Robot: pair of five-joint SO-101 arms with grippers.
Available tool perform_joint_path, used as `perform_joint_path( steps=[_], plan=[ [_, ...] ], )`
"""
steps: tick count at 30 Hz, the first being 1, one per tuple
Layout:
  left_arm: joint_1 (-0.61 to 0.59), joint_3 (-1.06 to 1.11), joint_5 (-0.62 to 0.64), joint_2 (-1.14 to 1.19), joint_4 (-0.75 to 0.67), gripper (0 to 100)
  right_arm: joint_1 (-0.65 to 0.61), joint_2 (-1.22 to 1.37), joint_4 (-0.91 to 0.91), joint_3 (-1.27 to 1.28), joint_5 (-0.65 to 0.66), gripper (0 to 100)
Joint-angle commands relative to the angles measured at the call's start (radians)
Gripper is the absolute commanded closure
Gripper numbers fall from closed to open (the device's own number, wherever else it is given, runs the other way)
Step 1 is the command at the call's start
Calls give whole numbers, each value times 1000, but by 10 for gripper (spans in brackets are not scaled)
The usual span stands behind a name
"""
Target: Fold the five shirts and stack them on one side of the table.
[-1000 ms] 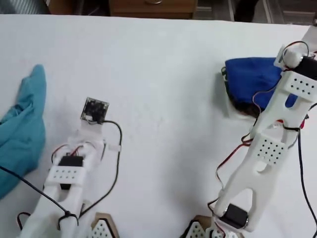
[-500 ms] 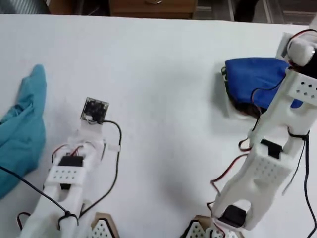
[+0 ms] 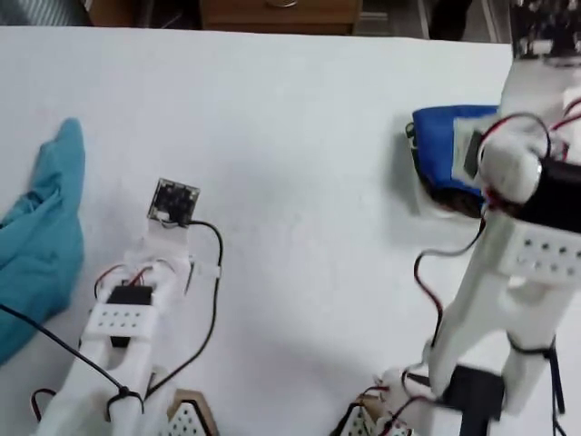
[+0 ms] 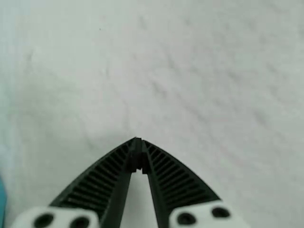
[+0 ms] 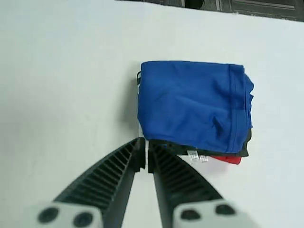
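A folded blue shirt is lying on top of a stack near the right edge of the tabletop, toward its far side. Under it, a dark layer and a red shirt are peeking out along one side. A teal shirt is lying crumpled and unfolded at the left edge. The left claw is hanging over bare tabletop near the front edge, its two ribbed fingers pressed together at the tips and gripping nothing. The right claw is also pressed together and empty, and its tips are showing just beside a corner of the stack. Whether they are touching the cloth I cannot tell. The right arm is standing tall at the front right corner.
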Motion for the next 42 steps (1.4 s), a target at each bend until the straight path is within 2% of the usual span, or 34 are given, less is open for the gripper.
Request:
perform_joint_path(
  steps=[1,6,12,19,27,33,42],
  plan=[
    [12,-2,-11,-23,-12,973,-10,-145,24,135,11,978],
    [5,-2,-6,-23,-12,973,-82,-321,24,423,12,978],
    [5,-2,-6,-23,-12,973,-237,-486,21,760,12,978],
    [8,-2,-9,-23,-12,973,-255,-625,-47,918,12,978],
    [11,-2,-9,-23,-12,973,-252,-760,-271,1203,169,978],
    [6,-1,-9,-25,-12,973,-173,-842,-544,1488,255,978],
    [5,-1,-6,-23,-17,973,-160,-886,-978,1884,245,978]
  ],
)
